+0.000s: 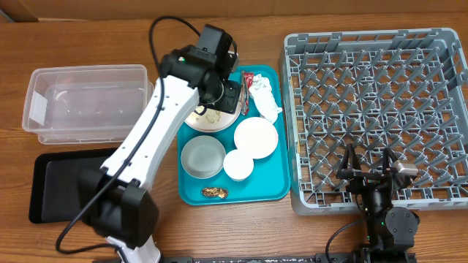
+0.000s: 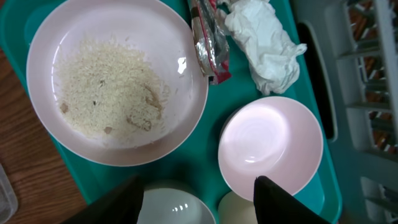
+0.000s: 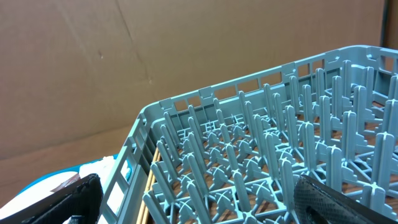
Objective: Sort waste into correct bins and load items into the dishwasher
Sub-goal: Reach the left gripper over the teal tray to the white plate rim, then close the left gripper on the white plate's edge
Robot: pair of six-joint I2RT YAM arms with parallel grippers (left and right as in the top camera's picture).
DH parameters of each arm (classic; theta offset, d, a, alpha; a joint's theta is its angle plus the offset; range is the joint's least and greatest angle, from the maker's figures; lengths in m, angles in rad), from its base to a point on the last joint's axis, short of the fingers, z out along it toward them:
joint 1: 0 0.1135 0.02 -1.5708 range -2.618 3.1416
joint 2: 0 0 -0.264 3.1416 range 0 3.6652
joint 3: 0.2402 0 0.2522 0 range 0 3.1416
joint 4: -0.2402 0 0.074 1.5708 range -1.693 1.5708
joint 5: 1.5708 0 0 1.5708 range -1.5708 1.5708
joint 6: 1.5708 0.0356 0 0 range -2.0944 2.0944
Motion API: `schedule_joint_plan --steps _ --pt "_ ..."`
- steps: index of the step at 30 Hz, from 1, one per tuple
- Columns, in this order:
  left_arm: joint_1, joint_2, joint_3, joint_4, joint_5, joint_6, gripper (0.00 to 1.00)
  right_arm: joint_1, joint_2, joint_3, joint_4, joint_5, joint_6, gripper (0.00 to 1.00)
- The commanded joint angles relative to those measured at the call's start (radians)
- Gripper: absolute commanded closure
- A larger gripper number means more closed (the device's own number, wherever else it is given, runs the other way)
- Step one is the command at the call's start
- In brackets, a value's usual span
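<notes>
The left gripper [image 2: 198, 182] hangs over the teal tray [image 1: 270, 186] with its fingers apart and nothing between them. Directly beneath its tips are the grey-white bowl [image 2: 171, 205] and the small white cup [image 2: 233, 211]. Ahead on one side is the white plate [image 2: 118, 81], spread with rice grains [image 2: 106, 87], and on the other the pale pink bowl [image 2: 270, 146], which is empty. Beyond these, at the tray's far end, the red wrapper [image 2: 208, 43] lies against the plate's rim, with the crumpled napkin [image 2: 264, 40] touching its other side.

The step in hand looks like a first pick of waste, though the target cannot be told for certain. For the wrapper, the fingers should reach forward and straddle its free end away from the plate, so that closing neither clips the rim nor drags the napkin along. The foil is slick and thin, so a low, square pinch suits it. The rice should be tipped out before the plate is racked.

The clear tub [image 1: 88, 102] and black tray [image 1: 62, 186] wait well to the left. The right gripper [image 1: 368, 161] rests wide open and empty at the near edge of the grey rack [image 1: 373, 95].
</notes>
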Motion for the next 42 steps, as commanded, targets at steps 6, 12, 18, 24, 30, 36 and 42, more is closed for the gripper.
schedule_joint_plan --steps 6,12,18,24,30,36,42 --pt "-0.053 0.145 0.022 -0.003 -0.109 -0.061 0.5 -0.003 -0.009 -0.011 0.005 -0.006 -0.003 0.0" --pt "-0.056 0.234 0.022 -0.012 -0.11 -0.066 0.5 -0.003 -0.009 -0.011 0.005 -0.006 -0.003 0.0" --pt "-0.054 0.278 0.022 -0.011 -0.116 -0.055 0.5 -0.003 -0.009 -0.011 0.005 -0.006 -0.003 0.0" --pt "-0.053 0.286 0.007 0.003 -0.132 -0.055 0.48 -0.003 -0.009 -0.011 0.005 -0.006 -0.003 0.0" --pt "-0.053 0.288 -0.023 0.046 -0.162 -0.029 0.5 -0.003 -0.009 -0.011 0.005 -0.006 -0.003 0.0" --pt "-0.052 0.288 -0.055 0.099 -0.162 -0.013 0.51 -0.003 -0.009 -0.011 0.005 -0.006 -0.003 0.0" --pt "-0.056 0.288 -0.078 0.113 -0.126 0.039 0.51 -0.003 -0.009 -0.011 0.005 -0.006 -0.003 0.0"
